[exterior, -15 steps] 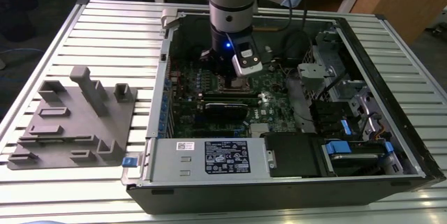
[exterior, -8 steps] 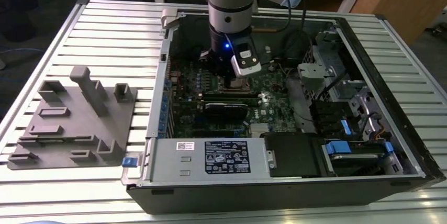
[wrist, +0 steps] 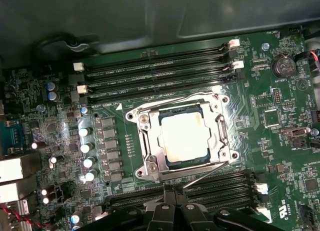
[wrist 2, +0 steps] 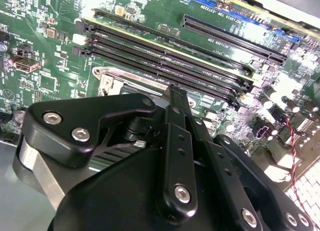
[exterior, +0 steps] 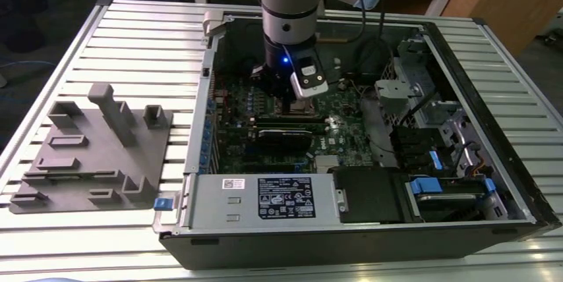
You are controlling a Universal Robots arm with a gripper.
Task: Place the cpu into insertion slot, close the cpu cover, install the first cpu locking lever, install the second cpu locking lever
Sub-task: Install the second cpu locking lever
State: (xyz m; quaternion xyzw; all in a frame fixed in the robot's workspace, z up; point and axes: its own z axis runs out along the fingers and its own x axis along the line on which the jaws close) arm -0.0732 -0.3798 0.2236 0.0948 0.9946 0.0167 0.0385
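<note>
The cpu [wrist: 184, 136] lies seated in the insertion slot [wrist: 146, 167], with the cpu cover [wrist: 224, 141] folded down flat around it. The gripper [wrist: 172, 190] hovers at the socket's edge, fingers [wrist 2: 176, 108] drawn together with nothing between them, their tips beside a thin locking lever [wrist: 202, 174]. Black memory slots [wrist: 155, 71] flank the socket on both sides, and silver capacitors [wrist: 86, 147] stand nearby.

I can read little print: most of the label [exterior: 285, 197] and board [wrist: 280, 141] markings are too small.
</note>
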